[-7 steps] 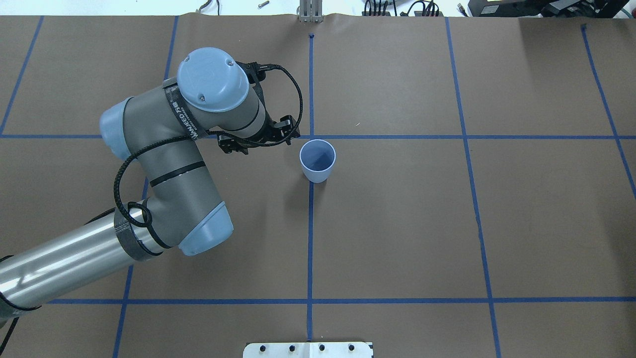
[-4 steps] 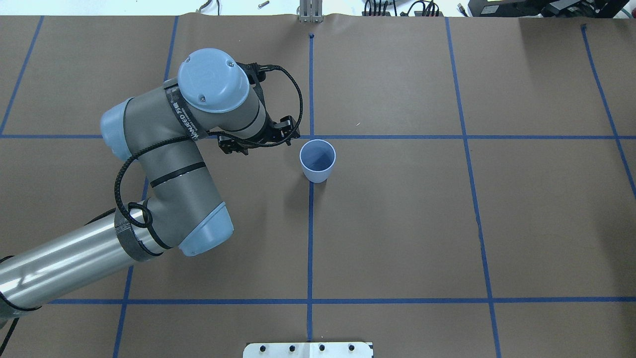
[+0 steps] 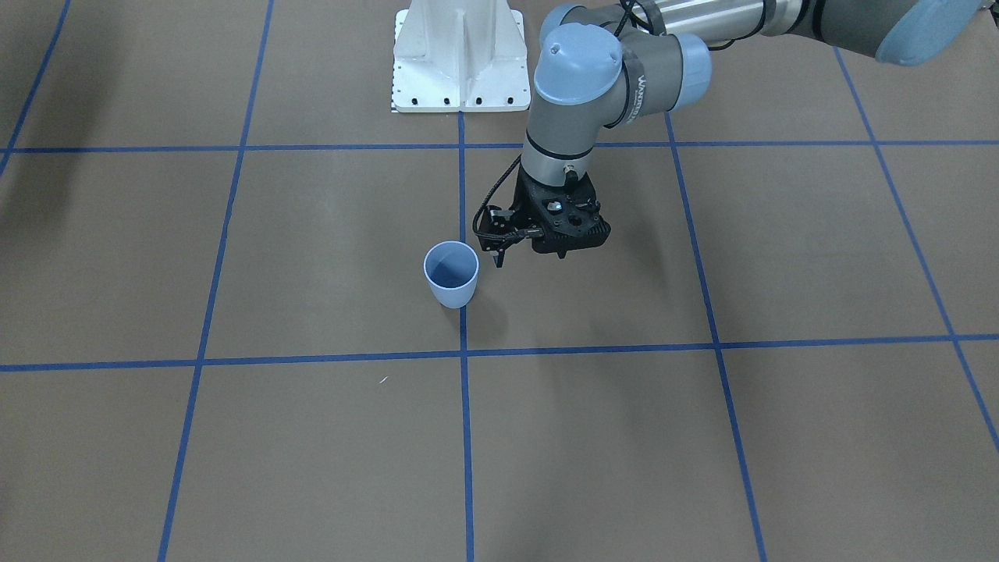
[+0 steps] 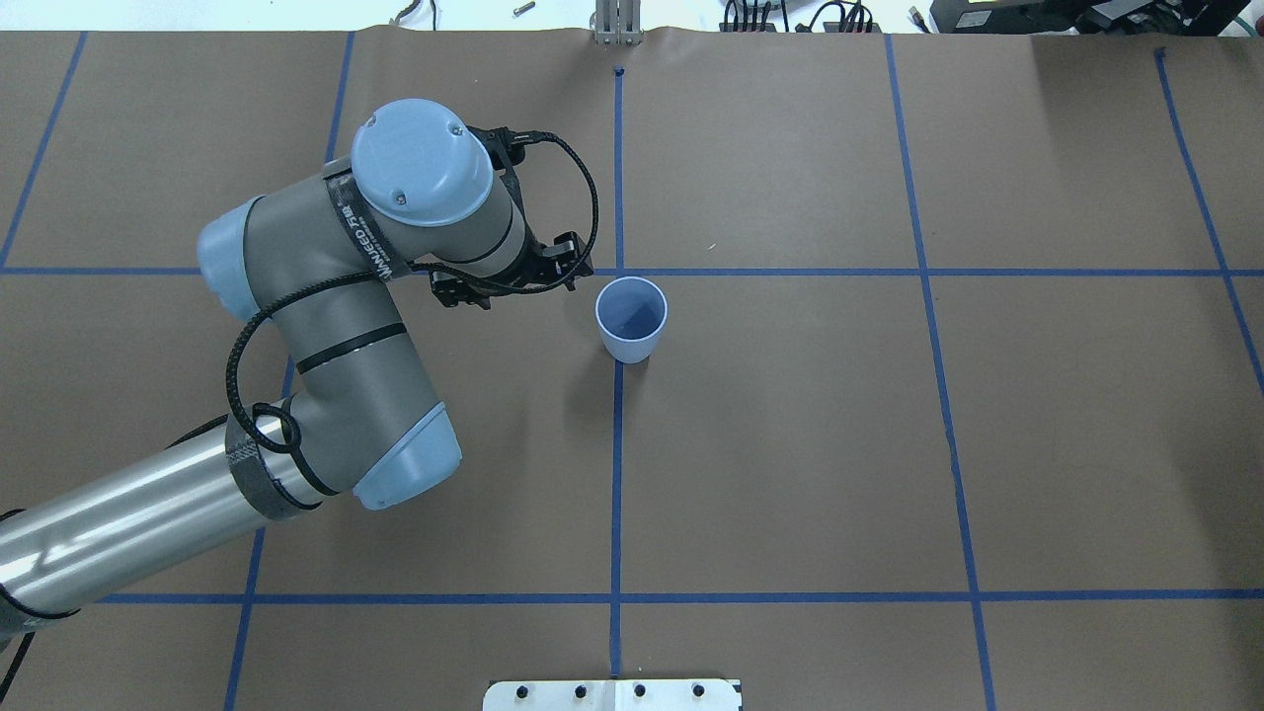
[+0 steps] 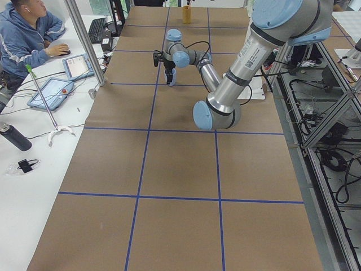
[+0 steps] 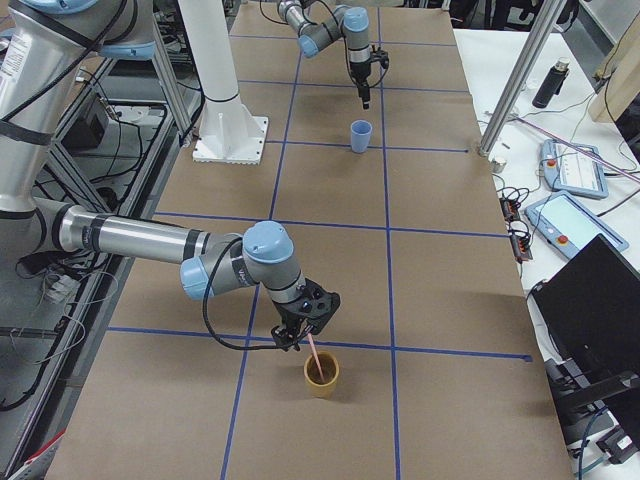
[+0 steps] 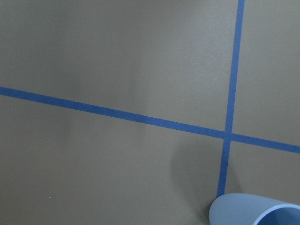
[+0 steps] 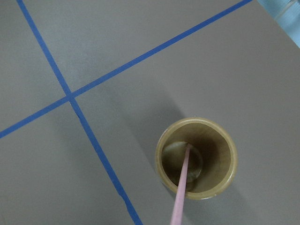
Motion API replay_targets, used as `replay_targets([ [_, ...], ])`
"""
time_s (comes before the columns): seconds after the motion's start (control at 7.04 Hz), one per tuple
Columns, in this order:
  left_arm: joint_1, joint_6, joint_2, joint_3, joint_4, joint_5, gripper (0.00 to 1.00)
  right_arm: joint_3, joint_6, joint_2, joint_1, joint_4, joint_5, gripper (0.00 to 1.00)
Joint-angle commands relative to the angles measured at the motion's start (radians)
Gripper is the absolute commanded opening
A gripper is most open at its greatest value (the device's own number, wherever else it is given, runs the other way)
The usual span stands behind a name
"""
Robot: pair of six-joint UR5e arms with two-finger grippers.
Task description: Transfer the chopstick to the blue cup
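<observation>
The blue cup (image 3: 451,275) stands upright and empty near the table's middle, also in the overhead view (image 4: 631,321) and at the lower edge of the left wrist view (image 7: 253,211). My left gripper (image 3: 499,256) hangs just beside it, pointing down, wide open and empty. The pale pink chopstick (image 6: 313,352) leans in a tan cup (image 6: 322,377) at the table's right end. In the right wrist view the chopstick (image 8: 183,187) reaches the tan cup's (image 8: 225,159) bottom. My right gripper (image 6: 297,338) is at the stick's upper end. I cannot tell whether it is open or shut.
The white robot base plate (image 3: 459,55) stands at the robot's side of the table. A metal post (image 6: 520,80) and tablets (image 6: 575,165) sit on the operators' side. An operator (image 5: 28,34) sits beyond the table's edge. Blue tape lines cross the brown surface.
My left wrist and gripper have not moved. The cup has not moved.
</observation>
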Motion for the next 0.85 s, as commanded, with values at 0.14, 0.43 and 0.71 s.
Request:
replay_targets([
  [0.14, 0.000, 0.000, 0.000, 0.000, 0.000, 0.000, 0.98, -0.005, -0.006, -0.006, -0.007, -0.002, -0.029, 0.51],
  [0.43, 0.000, -0.002, 0.000, 0.000, 0.000, 0.000, 0.98, -0.005, -0.004, -0.003, -0.007, -0.002, -0.029, 0.25],
  [0.71, 0.000, -0.002, 0.000, 0.000, 0.000, 0.000, 0.98, -0.005, -0.003, -0.001, -0.007, -0.002, -0.029, 0.00],
])
